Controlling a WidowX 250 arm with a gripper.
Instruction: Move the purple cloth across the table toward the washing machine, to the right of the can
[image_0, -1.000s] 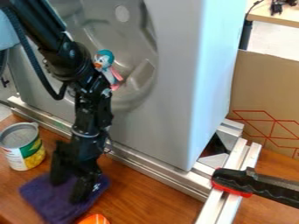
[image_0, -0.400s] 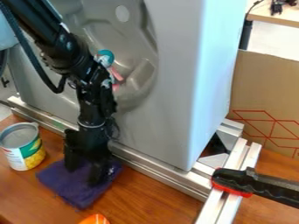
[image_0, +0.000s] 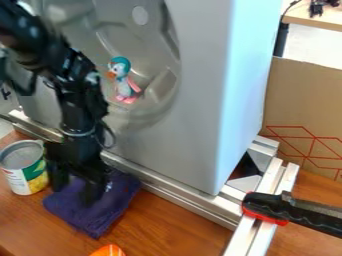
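Gripper (image_0: 73, 196) has shifted toward the can (image_0: 31, 175), fingers spread over the cloth (image_0: 117, 196); further travel that way could tip the can or drag the cloth.

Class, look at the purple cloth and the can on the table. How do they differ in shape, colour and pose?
The cloth is soft and creased, while the can is a firm cylinder.
The cloth is purple all over; the can has a green, white and yellow label.
The cloth lies low and spread out beneath the gripper, while the can stands upright.
Both rest on the wooden table.
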